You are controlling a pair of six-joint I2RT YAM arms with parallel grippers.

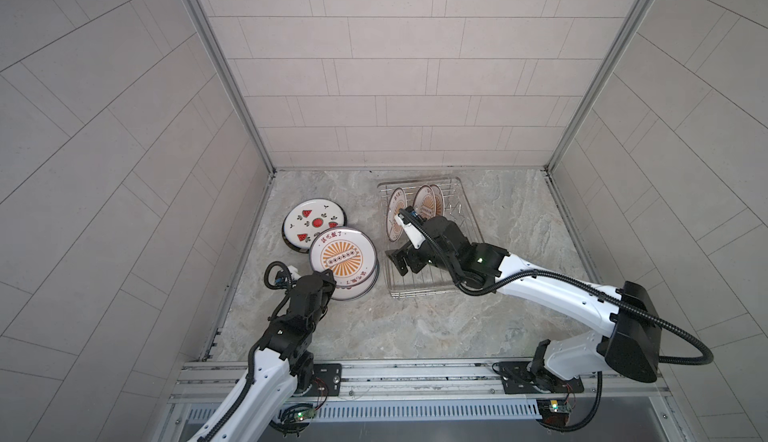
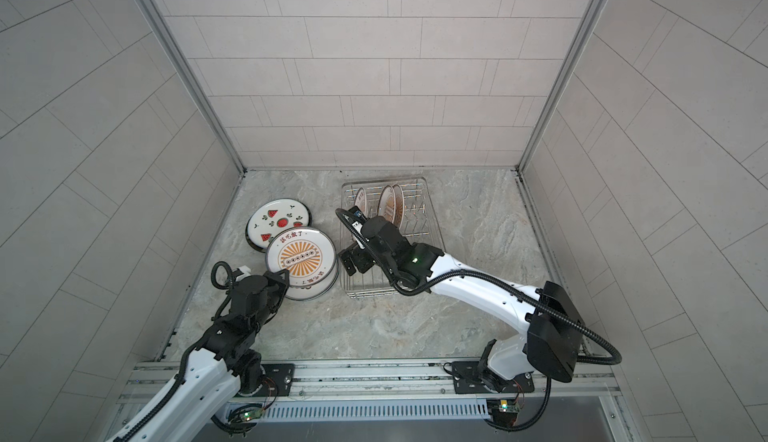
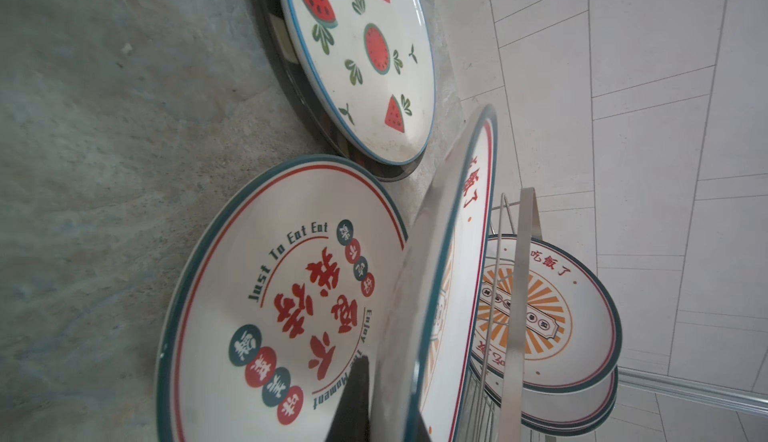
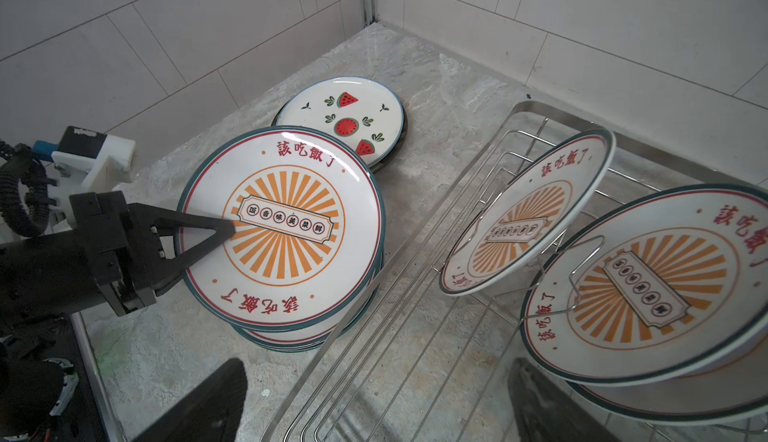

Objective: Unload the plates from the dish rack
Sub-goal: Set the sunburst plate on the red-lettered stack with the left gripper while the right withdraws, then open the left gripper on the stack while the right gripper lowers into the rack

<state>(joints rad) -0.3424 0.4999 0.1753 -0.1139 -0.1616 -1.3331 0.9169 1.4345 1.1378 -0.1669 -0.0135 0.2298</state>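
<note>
Left pincer [image 4: 226,227]: I see it clamped on the near rim of a sunburst plate [image 4: 286,269], pinching it from above and below.
Held plate: it is over the stack [image 4: 291,340] of unloaded plates, with its gripped edge raised. The left wrist view shows it edge-on, angled up from the red-character plate [image 3: 291,294] on top of that stack. I cannot tell whether its far edge rests on the stack.
Right pincer [image 1: 399,261]: its jaws are spread wide with nothing between them. It hovers above the near left part of the dish rack [image 1: 419,179].
Dish rack: this silver wire basket sits on the bench [image 1: 415,328], right of the unloaded plates in both top views.
Plates in rack: I count three sunburst plates leaning among the prongs [image 4: 582,261] at the far end. One tilted plate [image 4: 528,211] stands apart, and a second plate [image 4: 648,282] lies against a third plate [image 4: 665,398] behind it.
Unloaded plates: they are on the bench left of the rack. The watermelon plate [image 1: 314,222] lies flat on a dark-rimmed plate [image 3: 282,45], just beyond the stack.
</note>
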